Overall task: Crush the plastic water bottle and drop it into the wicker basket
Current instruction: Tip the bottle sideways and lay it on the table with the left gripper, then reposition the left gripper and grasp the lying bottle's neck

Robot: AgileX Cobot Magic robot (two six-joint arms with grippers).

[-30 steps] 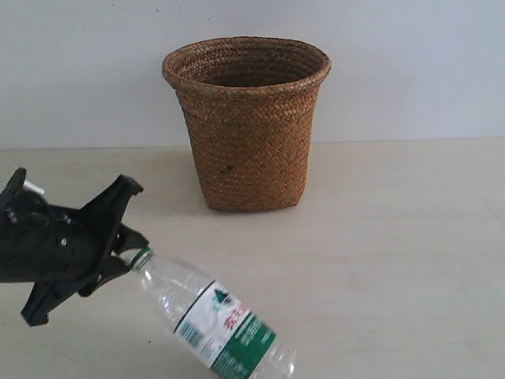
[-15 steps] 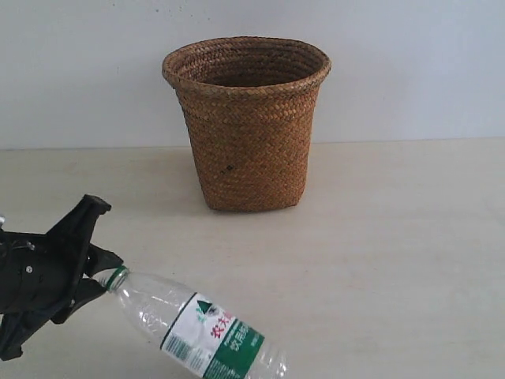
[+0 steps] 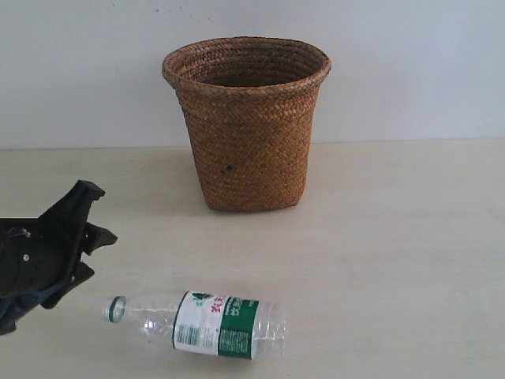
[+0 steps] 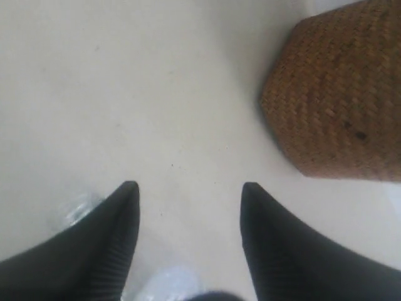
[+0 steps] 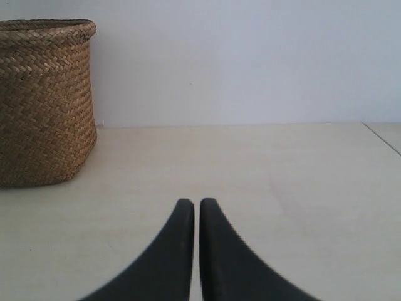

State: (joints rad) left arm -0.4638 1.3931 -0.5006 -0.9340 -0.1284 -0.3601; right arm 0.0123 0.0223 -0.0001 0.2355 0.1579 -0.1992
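Pale matte tabletop [image 3: 394,237], plain white wall [image 3: 410,63]. Jaws on left gripper [image 4: 188,185] about half open, black ribbed pads [image 4: 116,260]; on right gripper [image 5: 196,202] pressed together. Clear plastic water bottle [image 3: 207,322] lies on its side at 4 o'clock of left gripper, not touching, green neck ring pointing 9. Its label [image 3: 230,327] is white/green, red characters unreadable. Brown wicker basket [image 3: 248,126] upright at bottle's 12, tight weave, rolled rim.

Blurry bottle [image 4: 76,210] behind left end effector [image 4: 190,185]
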